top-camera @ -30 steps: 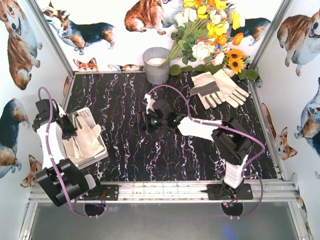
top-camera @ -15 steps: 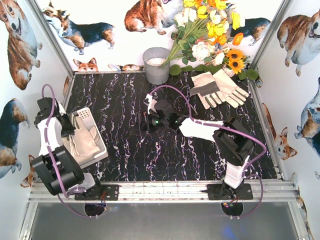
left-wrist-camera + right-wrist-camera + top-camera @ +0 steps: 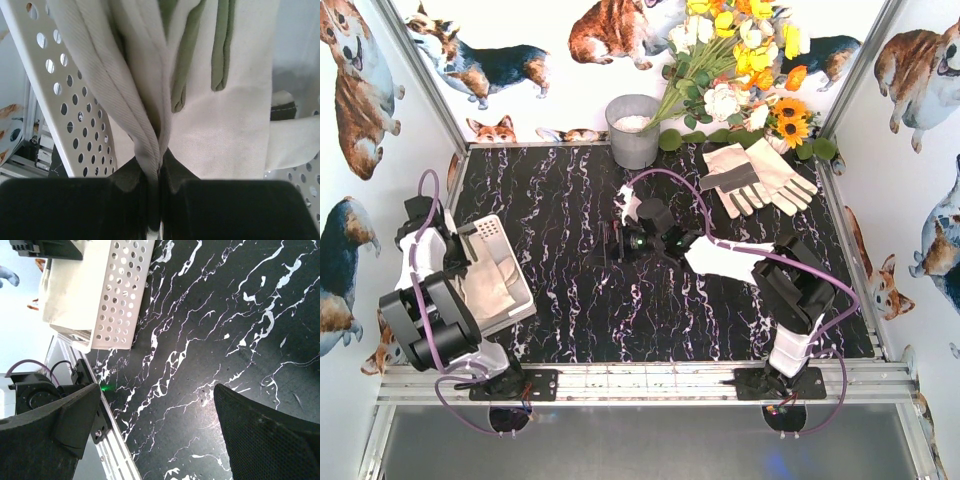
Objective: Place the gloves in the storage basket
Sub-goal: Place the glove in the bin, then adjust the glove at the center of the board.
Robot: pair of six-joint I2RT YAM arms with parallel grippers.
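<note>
Cream glove point(image 3: 225, 130) lies inside storage basket point(image 3: 75, 115), one fabric fold pinched in left jaws, which are closed tight. Change over last second: left elbow moved away from near edge, wrist drawn further over basket, glove settled lower. Placement judged nearly complete, release pending. Right jaws spread wide, empty, above mid-worktop point(image 3: 570, 320); hardly moved, still well apart from remaining pair of gloves point(image 3: 757, 176) at far right.

Left arm point(image 3: 425, 315) is sitting folded at near left. Left gripper point(image 3: 160, 161) is pinching a glove point(image 3: 225, 125), jaws closed tight. Right arm point(image 3: 735, 260) is reaching left across mid-table. Right gripper point(image 3: 609, 243) is hanging wide open, holding nothing.
</note>
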